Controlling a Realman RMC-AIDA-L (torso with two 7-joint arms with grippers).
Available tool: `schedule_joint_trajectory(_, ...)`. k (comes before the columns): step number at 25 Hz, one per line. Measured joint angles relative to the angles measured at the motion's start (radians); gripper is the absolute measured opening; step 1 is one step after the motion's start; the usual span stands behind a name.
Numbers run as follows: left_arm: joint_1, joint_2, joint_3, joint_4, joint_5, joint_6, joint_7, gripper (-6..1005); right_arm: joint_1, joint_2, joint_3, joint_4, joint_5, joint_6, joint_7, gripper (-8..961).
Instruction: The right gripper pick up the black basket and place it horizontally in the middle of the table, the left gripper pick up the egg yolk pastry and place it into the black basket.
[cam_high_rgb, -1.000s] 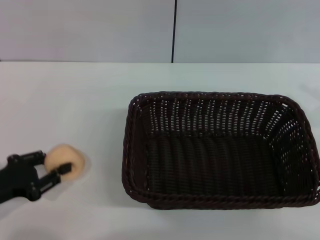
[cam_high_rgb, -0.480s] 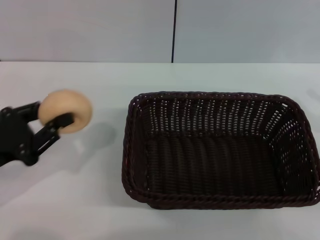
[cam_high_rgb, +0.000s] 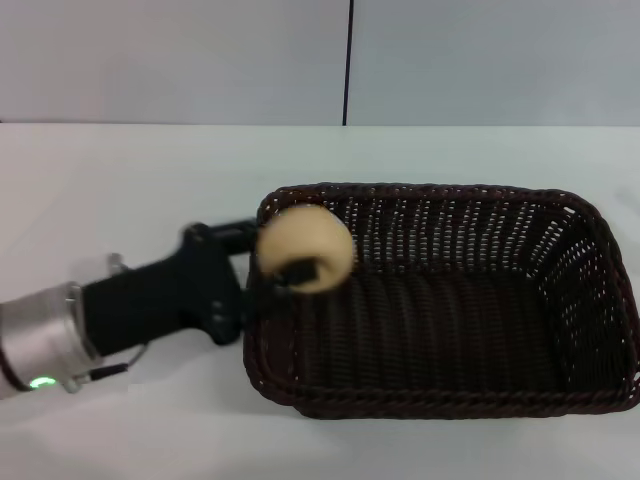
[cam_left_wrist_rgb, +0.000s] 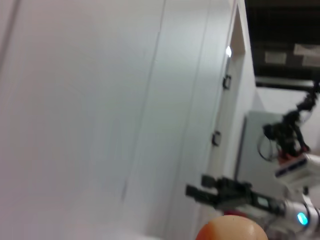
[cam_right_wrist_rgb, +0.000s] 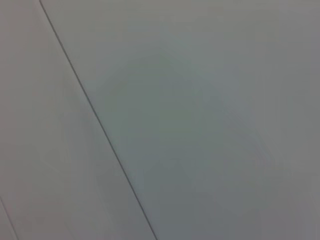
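Head view, left of centre: left claw (cam_high_rgb: 290, 252) clamps the pale round smooth pastry (cam_high_rgb: 305, 248) over the dark woven rectangular wicker basket's (cam_high_rgb: 440, 398) left rim.

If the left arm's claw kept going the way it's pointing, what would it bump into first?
Probably nothing soon. The left gripper, shut on the egg yolk pastry, points across the black basket, over its near-left rim. Going straight on, it might meet the far right wall, though its height is unclear.

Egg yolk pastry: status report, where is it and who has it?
Left gripper shut on egg yolk pastry, held over the left end of the black basket. Right gripper not in view. Nothing in the way.
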Motion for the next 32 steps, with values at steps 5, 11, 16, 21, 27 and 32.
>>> schedule_joint_trajectory(5,-0.034,-0.001,0.097,-0.031,0.004,-0.062,0.001,283,-0.001,0.0,0.004,0.023,-0.001,0.0,-0.03,663)
schedule_joint_trajectory(11,-0.032,-0.001,0.115,-0.03,0.004,-0.07,0.015,502,-0.001,0.0,0.006,0.026,0.001,0.013,-0.044,661)
schedule_joint_trajectory(16,-0.014,0.008,0.09,-0.021,-0.009,-0.06,0.023,727,0.001,0.0,0.021,0.036,0.002,0.031,-0.059,663)
schedule_joint_trajectory(21,0.065,0.015,-0.096,0.054,-0.026,-0.063,0.02,813,0.003,0.0,0.073,0.055,0.004,0.032,-0.093,661)
schedule_joint_trajectory(27,0.158,0.015,-0.376,0.042,-0.032,-0.096,0.087,813,0.013,0.0,0.182,0.112,0.005,0.028,-0.157,663)
schedule_joint_trajectory(32,0.243,0.015,-0.584,-0.036,-0.034,-0.099,0.202,813,0.027,0.0,0.324,0.198,0.006,0.02,-0.254,662)
